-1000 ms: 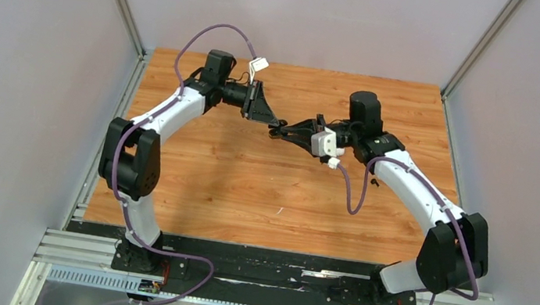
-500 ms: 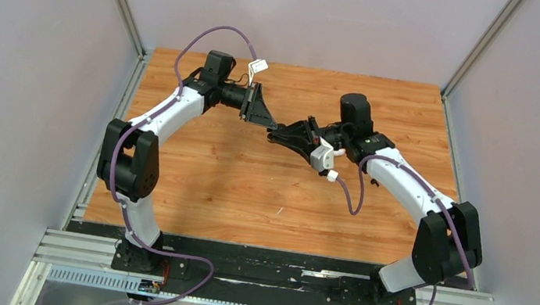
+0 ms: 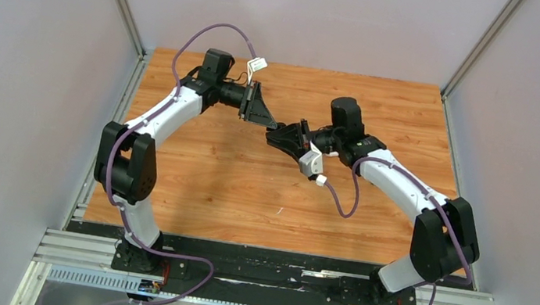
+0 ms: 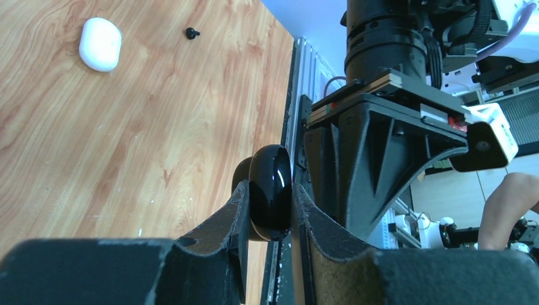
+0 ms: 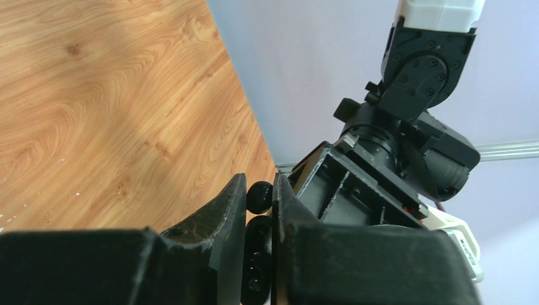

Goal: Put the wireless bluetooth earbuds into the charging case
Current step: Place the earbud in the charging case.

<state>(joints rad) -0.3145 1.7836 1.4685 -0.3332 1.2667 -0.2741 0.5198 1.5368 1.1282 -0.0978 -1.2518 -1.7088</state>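
Left gripper (image 3: 265,118) is clamping the glossy black charging case (image 4: 270,184) edge-on between its fingers, holding it in the air above the table (image 3: 231,187). It is barely shifting versus a second ago. Right gripper (image 3: 274,133) is pinching a small black earbud (image 5: 259,197) right up against the black charging case; can't tell if it is seating. Against the earlier frame, the right arm is swinging in toward the case and its wrist is rolling, so the wrist camera (image 3: 310,160) is now hanging below and right of the case. A white case (image 4: 100,43) and a loose black bud (image 4: 190,32) are lying on the table well away from the black charging case, near each other but not touching.
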